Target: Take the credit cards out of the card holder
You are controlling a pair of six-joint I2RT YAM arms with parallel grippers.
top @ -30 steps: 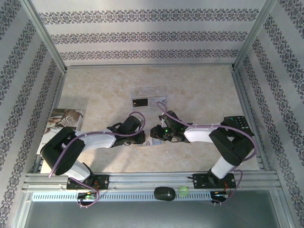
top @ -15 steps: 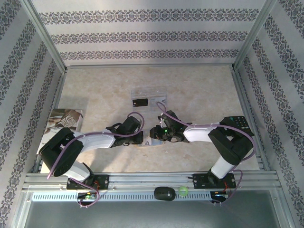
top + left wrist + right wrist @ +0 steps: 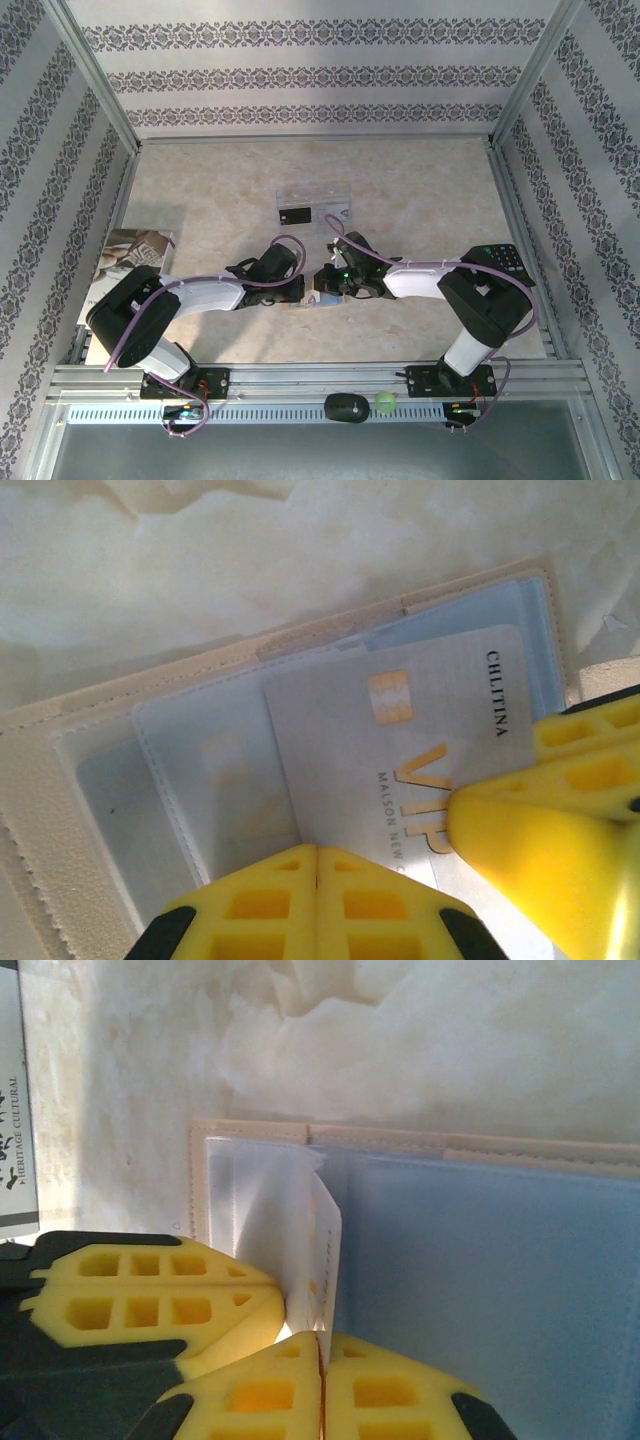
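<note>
The card holder [image 3: 40, 780] lies open and flat in front of me, a cream-tan stitched rim around pale blue-grey clear pockets. A pale grey card [image 3: 400, 730] with a gold chip and gold VIP lettering sticks partway out of a pocket, tilted, with my left gripper at its edge. The black card [image 3: 294, 214] lies flat farther back, well apart.

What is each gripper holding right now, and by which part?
The left gripper is at the edge of the pale card; whether it grips cannot be told. The right gripper is still closing over the card holder.
</note>
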